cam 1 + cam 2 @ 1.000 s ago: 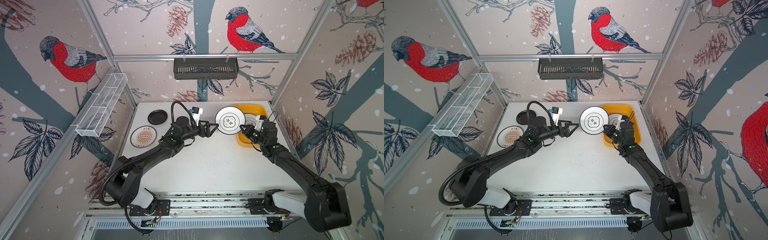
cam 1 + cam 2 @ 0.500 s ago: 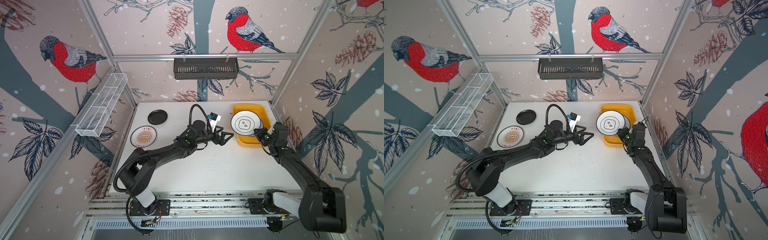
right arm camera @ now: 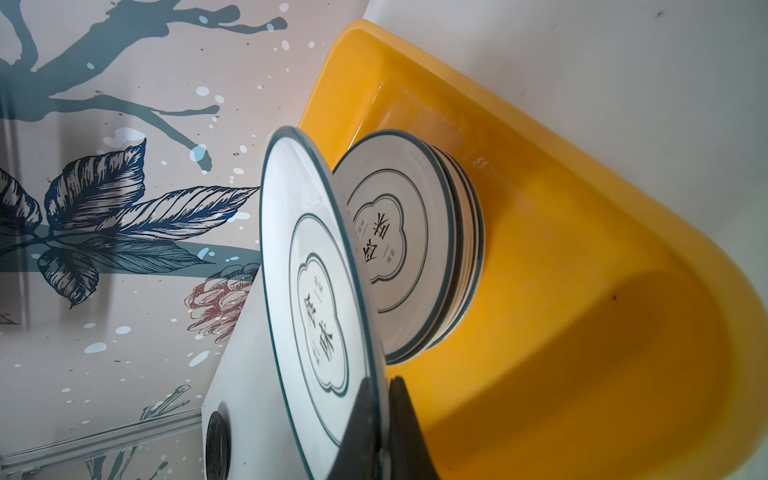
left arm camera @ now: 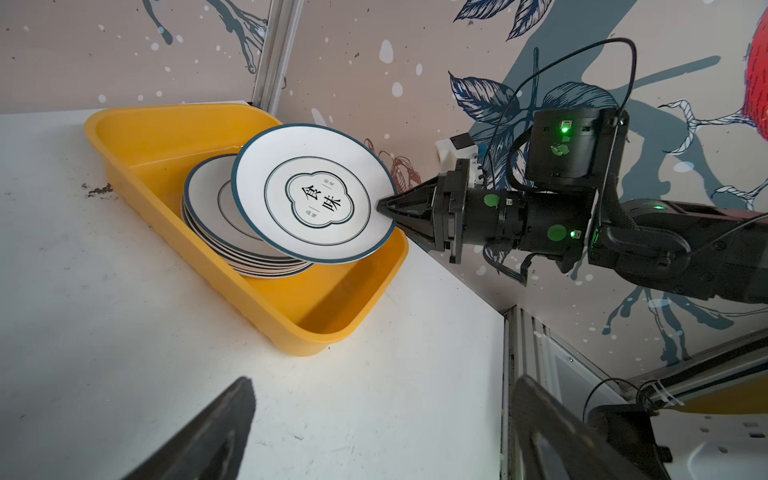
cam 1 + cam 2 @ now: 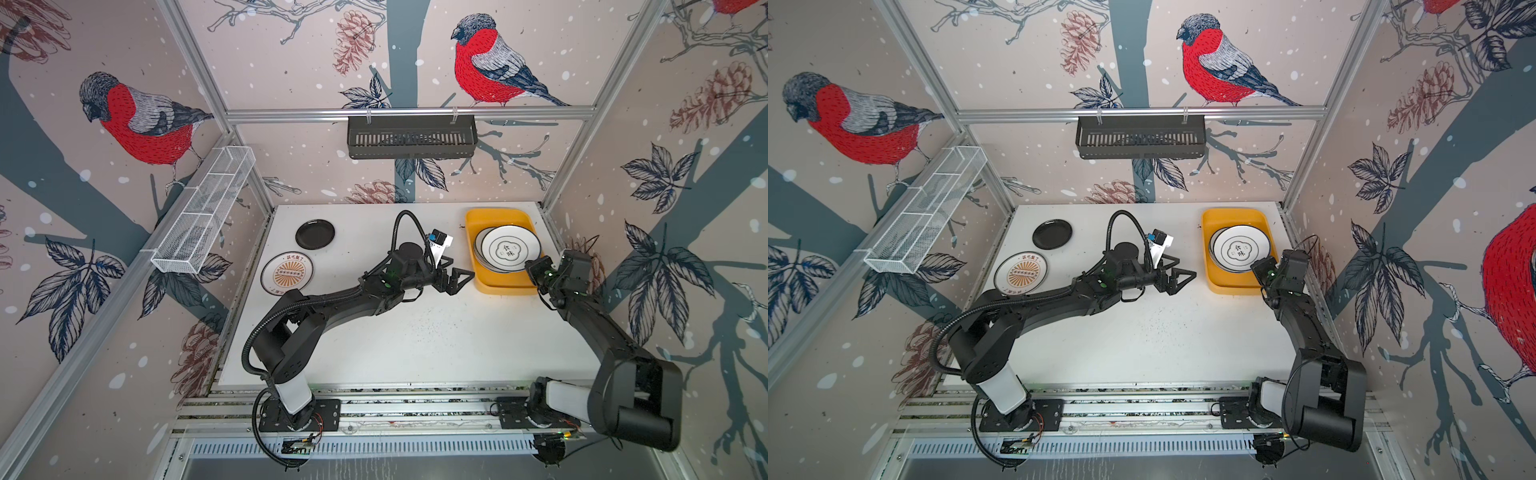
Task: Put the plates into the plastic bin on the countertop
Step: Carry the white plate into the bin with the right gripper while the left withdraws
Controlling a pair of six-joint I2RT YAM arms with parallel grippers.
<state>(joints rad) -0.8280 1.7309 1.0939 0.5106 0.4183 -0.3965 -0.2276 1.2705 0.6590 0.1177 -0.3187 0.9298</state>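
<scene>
While tilted over the stack (image 4: 216,216) in the bin (image 4: 266,309), a plate (image 4: 311,195), rim pinched by right gripper (image 4: 384,206); left gripper (image 5: 459,272) spread.

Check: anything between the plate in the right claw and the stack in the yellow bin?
Nothing visible. The right claw grips the plate by its rim, tilted over the stack in the bin; no object lies between them.

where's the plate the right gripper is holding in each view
Top view: held plate over the yellow bin, right of middle.
Top view: same spot, over the bin.
Left wrist: mid-frame, tilted above the stack, right gripper pinching its rim.
Right wrist: mid-frame, nearly edge-on.
Shared landmark: the yellow bin, in all four.
</scene>
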